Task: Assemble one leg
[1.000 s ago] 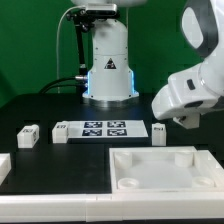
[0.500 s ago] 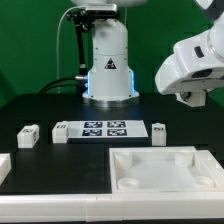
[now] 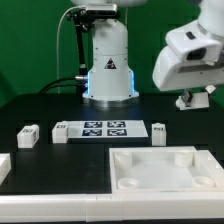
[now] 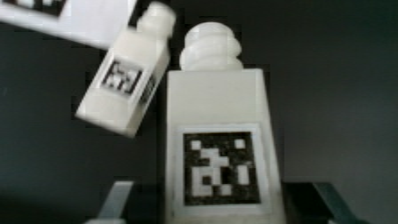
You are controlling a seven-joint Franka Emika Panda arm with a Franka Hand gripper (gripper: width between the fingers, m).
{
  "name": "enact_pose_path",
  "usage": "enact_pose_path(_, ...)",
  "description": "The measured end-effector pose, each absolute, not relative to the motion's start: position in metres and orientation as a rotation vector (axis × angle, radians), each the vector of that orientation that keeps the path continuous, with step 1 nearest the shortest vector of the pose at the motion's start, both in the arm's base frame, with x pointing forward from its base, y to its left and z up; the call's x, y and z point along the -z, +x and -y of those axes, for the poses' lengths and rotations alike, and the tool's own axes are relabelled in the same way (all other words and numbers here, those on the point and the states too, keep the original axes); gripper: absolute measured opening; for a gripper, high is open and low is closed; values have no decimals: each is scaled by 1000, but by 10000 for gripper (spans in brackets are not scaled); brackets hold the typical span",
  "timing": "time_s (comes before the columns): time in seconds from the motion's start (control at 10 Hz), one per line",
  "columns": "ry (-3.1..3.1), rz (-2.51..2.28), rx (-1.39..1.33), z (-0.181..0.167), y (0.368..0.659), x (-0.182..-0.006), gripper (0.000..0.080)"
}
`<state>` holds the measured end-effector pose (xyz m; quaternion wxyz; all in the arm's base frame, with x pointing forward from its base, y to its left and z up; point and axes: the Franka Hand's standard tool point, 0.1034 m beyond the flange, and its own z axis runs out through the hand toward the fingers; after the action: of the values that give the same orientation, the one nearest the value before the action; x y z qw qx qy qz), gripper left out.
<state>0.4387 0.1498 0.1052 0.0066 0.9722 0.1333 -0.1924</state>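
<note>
My gripper (image 3: pixel 192 99) hangs high at the exterior view's right, above the table. In the wrist view the gripper (image 4: pixel 222 203) has one finger (image 4: pixel 121 203) on each side of a white leg (image 4: pixel 219 130). That leg stands lengthwise between them, with a square marker on its face and a round peg at its far end. It looks held. A second leg (image 4: pixel 125 72) lies tilted on the black table beyond it. The same leg (image 3: pixel 158 132) shows in the exterior view beside the marker board (image 3: pixel 103 128).
Two more legs (image 3: pixel 27 135) (image 3: pixel 60 131) lie at the exterior view's left near the marker board. The large white tray-like part (image 3: pixel 200 152) lies at the front right. Another white part (image 3: pixel 3 166) sits at the left edge. The robot base (image 3: pixel 108 60) stands behind.
My gripper has risen from just above the table at the right to well above it, moving slightly right. The parts on the table have not moved.
</note>
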Motion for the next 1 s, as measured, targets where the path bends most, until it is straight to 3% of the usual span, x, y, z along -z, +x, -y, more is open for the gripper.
enact_pose_path(0.5, 3158, -285, -146, -107, 492, -131, 290)
enact_pose_path(0.7, 3156, -285, -407, -109, 501, -136, 290)
enact_pose_path(0.9, 3153, -301, -439, -109, 494, -131, 290)
enact_pose_path(1.0, 3147, -396, -413, -118, 513, -136, 290)
